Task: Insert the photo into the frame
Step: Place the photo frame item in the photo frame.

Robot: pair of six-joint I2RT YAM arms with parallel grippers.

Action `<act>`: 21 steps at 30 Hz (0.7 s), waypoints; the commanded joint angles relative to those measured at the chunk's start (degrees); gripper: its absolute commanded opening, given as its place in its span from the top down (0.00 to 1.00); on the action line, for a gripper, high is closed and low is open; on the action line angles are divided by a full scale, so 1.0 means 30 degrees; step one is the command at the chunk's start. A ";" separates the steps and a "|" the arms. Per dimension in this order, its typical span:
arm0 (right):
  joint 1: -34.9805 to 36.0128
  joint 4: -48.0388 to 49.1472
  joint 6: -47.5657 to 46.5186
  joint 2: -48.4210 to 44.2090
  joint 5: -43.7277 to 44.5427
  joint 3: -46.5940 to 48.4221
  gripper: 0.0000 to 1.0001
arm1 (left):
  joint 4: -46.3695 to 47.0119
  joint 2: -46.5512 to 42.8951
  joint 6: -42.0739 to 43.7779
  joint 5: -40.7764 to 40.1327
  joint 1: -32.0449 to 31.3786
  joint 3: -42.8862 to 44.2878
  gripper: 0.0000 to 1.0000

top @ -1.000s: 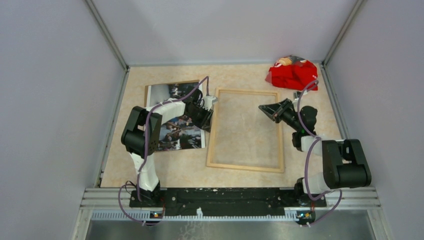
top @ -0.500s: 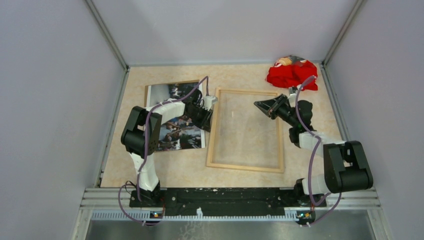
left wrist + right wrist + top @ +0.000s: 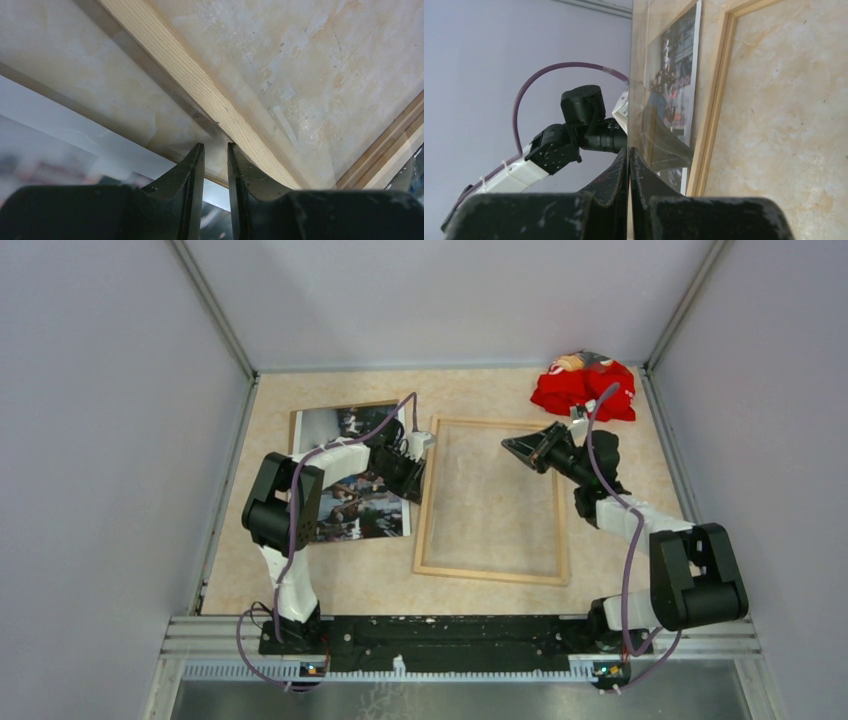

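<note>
Found the frame (image 3: 490, 574) lying flat near the middle of the table (image 3: 330, 585), with thin light wooden rails all round. Noted the photo (image 3: 365, 515) lying face up just left of the frame, its right edge close beside the left rail and partly covered by the left arm.

Located the left gripper (image 3: 418, 452) low at the middle of the frame's left rail. From the left wrist view: left gripper (image 3: 216, 146) with fingers (image 3: 192, 167) narrowly apart, tips just short of the wooden rail. Grip on anything there: cannot tell.

Located the right gripper (image 3: 507, 443) poised above the far right part of the frame. From the right wrist view: right gripper (image 3: 629, 151) with fingers pressed fully together on the edge of a clear pane (image 3: 644, 105), seen edge-on and running away from the fingertips, with the photo showing through it.

Recorded a crumpled red cloth (image 3: 585, 390) at the far right corner of the table, well apart from the photo.
</note>
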 commanded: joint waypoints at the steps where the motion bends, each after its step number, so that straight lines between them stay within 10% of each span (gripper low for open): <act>1: -0.0068 -0.2120 -0.2752 -0.0590 -0.0580 0.1518 1.00 | 0.0113 -0.0300 0.0291 0.0223 -0.0103 -0.0414 0.70; 21: -0.1575 -0.6309 -0.6061 -0.1231 -0.0521 0.1939 0.93 | 0.0231 -0.0284 0.0278 0.0230 -0.0074 -0.0563 0.70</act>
